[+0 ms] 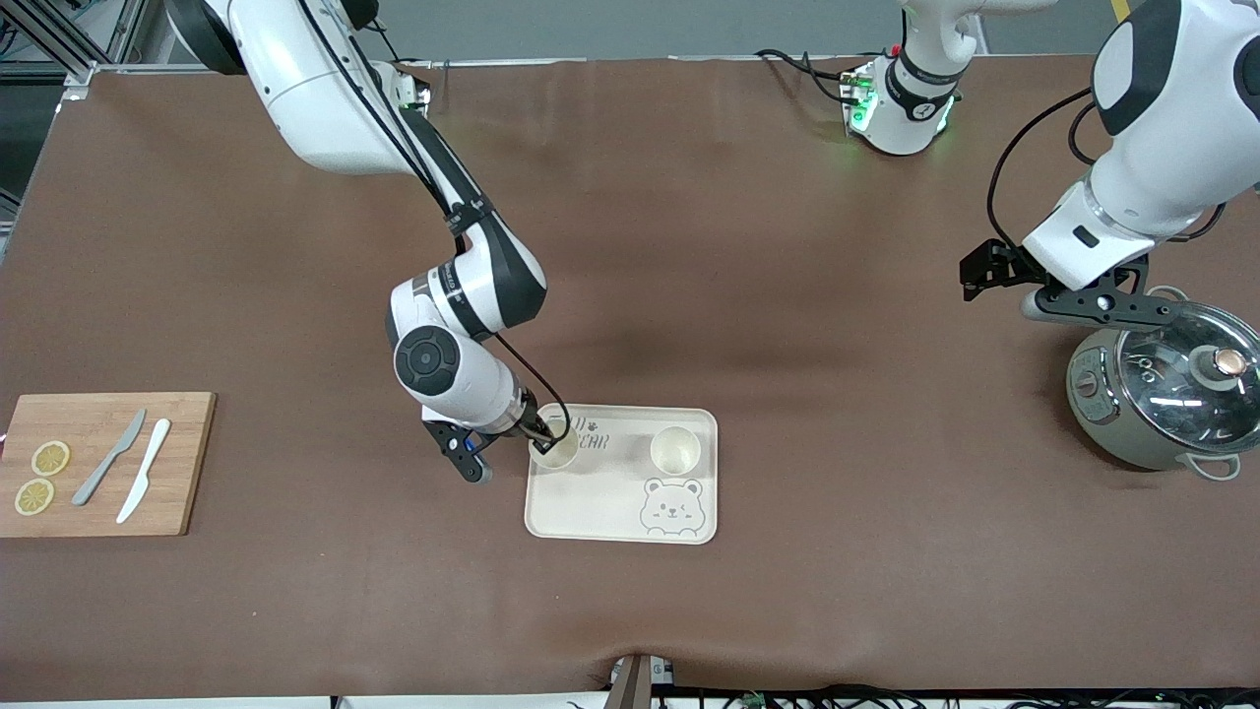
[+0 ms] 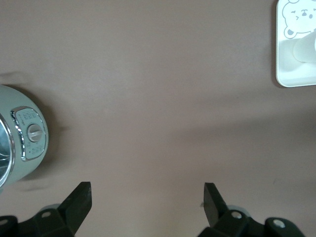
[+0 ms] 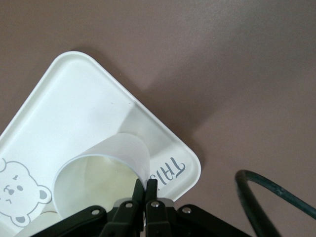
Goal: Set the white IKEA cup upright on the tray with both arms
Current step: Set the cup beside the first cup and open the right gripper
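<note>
Cream plastic forms the tray, which lies on the brown table near the front camera, between the two ends. Two white cups are carried on it, both upright with mouths facing up and nothing seen inside them. One cup sits at the tray corner toward the right arm's end, farthest from the front camera, over the grey lettering; its wall is pinched at the rim by the right gripper, whose fingers are pressed together on it. In the right wrist view the cup is seen with the gripper nipping its rim, and the tray edge just beside it. The second cup stands free toward the left arm's end, apart from the first, with the bear drawing nearer the camera.

A pot with a glass lid is set at the left arm's end. The left gripper is held over bare table beside the pot, spread wide and empty, waiting; its gripper and the pot are shown in the left wrist view.

A wooden board at the right arm's end bears two knives and two lemon slices. Wide bare table is left around the tray on every side.
</note>
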Available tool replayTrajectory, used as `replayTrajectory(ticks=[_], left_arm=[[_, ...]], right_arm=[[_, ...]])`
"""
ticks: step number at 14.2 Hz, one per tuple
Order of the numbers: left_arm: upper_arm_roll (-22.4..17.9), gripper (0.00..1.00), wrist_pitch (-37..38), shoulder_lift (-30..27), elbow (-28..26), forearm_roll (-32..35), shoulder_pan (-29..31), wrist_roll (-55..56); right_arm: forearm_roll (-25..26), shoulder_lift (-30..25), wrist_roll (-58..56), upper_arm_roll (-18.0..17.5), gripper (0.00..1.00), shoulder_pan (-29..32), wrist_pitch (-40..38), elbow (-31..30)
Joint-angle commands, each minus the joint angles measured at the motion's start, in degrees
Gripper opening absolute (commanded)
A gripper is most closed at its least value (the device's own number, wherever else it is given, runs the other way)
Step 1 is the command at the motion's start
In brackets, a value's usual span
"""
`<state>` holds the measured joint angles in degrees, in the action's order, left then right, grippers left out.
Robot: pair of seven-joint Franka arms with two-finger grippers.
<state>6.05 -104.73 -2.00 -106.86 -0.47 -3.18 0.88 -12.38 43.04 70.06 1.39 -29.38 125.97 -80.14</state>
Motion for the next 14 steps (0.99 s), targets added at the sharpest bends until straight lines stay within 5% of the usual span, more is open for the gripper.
replayTrajectory(ticks=[1, 6, 7, 8, 12, 14], left_arm=[[0.5, 1.0, 0.4, -2.2, -1.5, -1.3, 0.7, -1.6], [0.5, 1.0, 0.8, -2.2, -1.5, -1.4, 0.7, -1.6], [0.5, 1.0, 0.8, -2.2, -1.5, -1.4, 0.7, -1.6], [0.5, 1.0, 0.8, -2.2, -1.5, -1.4, 0.7, -1.6], [0.5, 1.0, 0.8, -2.2, -1.4, -1.4, 0.7, -1.6], [0.5, 1.0, 0.8, -2.2, -1.3, -1.4, 0.7, -1.6]], right_arm=[[0.3, 1.0, 1.6, 0.1, 0.0, -0.8, -0.1, 1.9], [0.1, 1.3, 1.7, 0.0, 0.0, -1.4, -0.2, 1.7], [0.1, 1.3, 1.7, 0.0, 0.09, -1.4, -0.2, 1.6], [-0.1, 1.3, 1.7, 0.0, 0.38, -1.3, -0.2, 1.6], [0.2, 2.1, 1.6, 0.1, 1.0, -1.3, -0.2, 1.6], [1.1, 2.1, 1.2, 0.1, 1.0, -1.5, -0.4, 1.7]])
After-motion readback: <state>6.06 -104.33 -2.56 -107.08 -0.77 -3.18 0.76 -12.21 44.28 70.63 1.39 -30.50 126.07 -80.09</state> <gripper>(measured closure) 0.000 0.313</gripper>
